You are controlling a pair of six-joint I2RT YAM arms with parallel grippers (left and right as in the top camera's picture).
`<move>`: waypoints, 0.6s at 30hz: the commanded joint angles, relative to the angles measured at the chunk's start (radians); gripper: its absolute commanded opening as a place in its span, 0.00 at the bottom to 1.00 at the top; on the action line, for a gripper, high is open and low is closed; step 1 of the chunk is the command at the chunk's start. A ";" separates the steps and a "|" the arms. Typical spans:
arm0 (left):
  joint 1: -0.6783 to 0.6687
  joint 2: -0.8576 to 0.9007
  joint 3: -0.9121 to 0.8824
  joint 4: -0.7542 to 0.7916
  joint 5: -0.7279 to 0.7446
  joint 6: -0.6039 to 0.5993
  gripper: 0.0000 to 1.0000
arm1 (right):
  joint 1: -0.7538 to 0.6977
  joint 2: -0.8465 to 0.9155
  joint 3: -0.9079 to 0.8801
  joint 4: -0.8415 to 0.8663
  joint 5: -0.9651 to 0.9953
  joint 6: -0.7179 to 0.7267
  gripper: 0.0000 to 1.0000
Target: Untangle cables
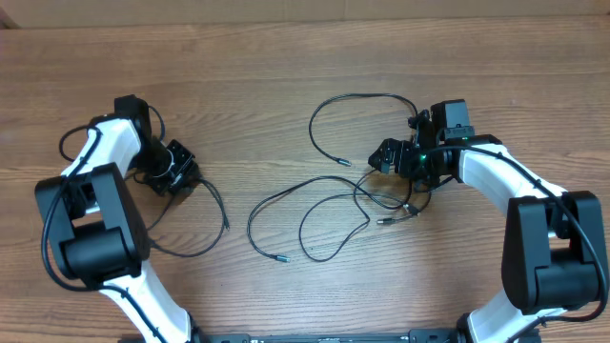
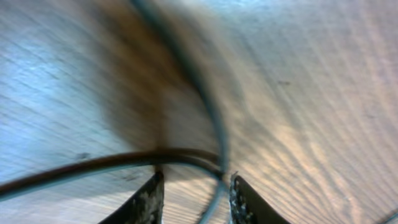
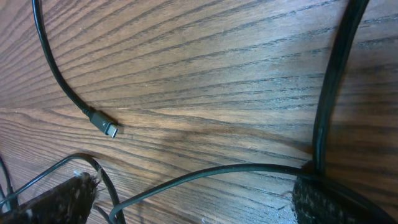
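Cables first: the thin black cables (image 1: 307,205) with small plug ends lie mostly in a loose, overlapping tangle around the middle of the brown wood-grain table (image 1: 286,57). Several loops cross each other there, and two silver-tipped ends poke out toward the table's near edge. One cord arcs off toward the table's far side and comes back down to a small grey plug (image 3: 106,127) that lies flat on the wood, apart from the rest.

Over on the table's left side, the black left gripper (image 1: 181,173) sits low over a separate black cord (image 2: 212,115). The wrist view is pretty blurry, but you can see its two fingers (image 2: 146,199) parted, with that cord running through the gap close to one finger. The gap is clearly wider than the cord, so it's loose in there, not pinched. A second strand (image 2: 93,163) crosses just ahead of the fingertips.

On the table's right half, the black right gripper (image 1: 393,157) is at the edge of the tangle with its jaws spread wide and nothing clamped. A cable passes right by one of its fingers (image 3: 323,202), but I can't tell if they're actually touching.
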 commanded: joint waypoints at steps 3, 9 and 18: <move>0.012 0.049 0.227 -0.227 -0.098 0.108 0.44 | 0.002 0.006 0.000 -0.003 0.018 0.001 1.00; -0.058 0.050 0.308 -0.400 -0.098 0.192 0.45 | 0.002 0.006 0.000 -0.003 0.018 0.001 1.00; -0.249 0.050 0.251 -0.428 -0.134 0.203 0.77 | 0.002 0.006 0.000 -0.004 0.018 0.001 1.00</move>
